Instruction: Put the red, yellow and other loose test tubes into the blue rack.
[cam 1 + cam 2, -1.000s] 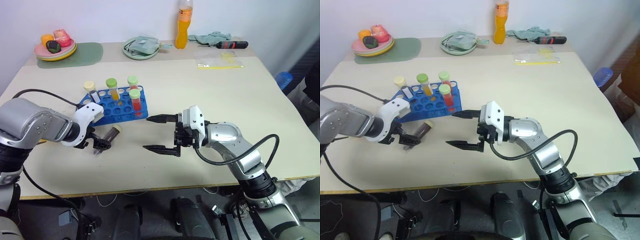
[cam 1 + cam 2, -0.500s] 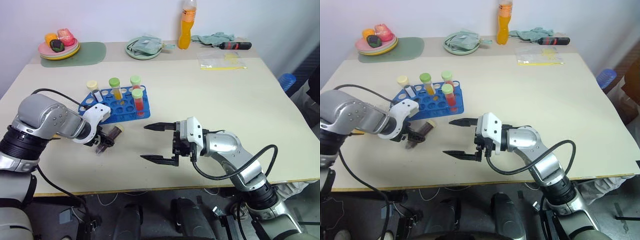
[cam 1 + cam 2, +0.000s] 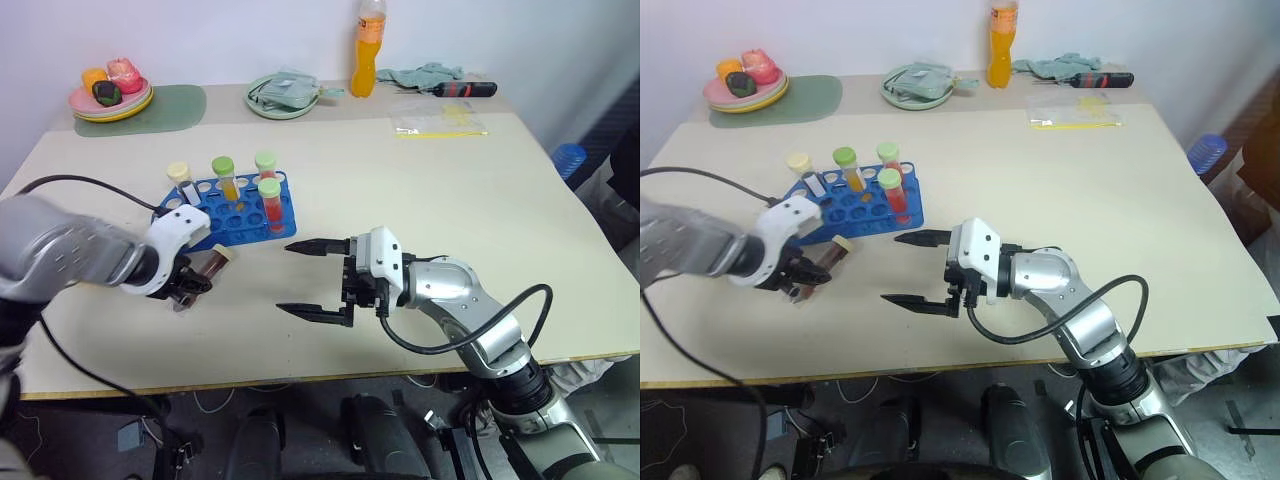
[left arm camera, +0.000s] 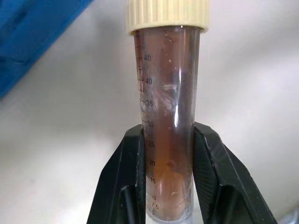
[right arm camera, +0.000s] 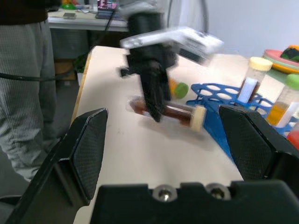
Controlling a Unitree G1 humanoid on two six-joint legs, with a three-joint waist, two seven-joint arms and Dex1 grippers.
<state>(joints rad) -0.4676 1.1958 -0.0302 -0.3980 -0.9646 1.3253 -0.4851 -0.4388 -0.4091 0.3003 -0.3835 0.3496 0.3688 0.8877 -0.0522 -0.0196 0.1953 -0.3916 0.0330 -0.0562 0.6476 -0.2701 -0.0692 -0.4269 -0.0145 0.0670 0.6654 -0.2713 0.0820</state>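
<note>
One brown-filled test tube — cream screw cap, printed graduations.

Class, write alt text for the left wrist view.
Two black fingers of the left gripper clamp a clear plastic test tube of brown liquid with a cream screw cap over the pale tabletop; a blue rack fills one corner.
</note>
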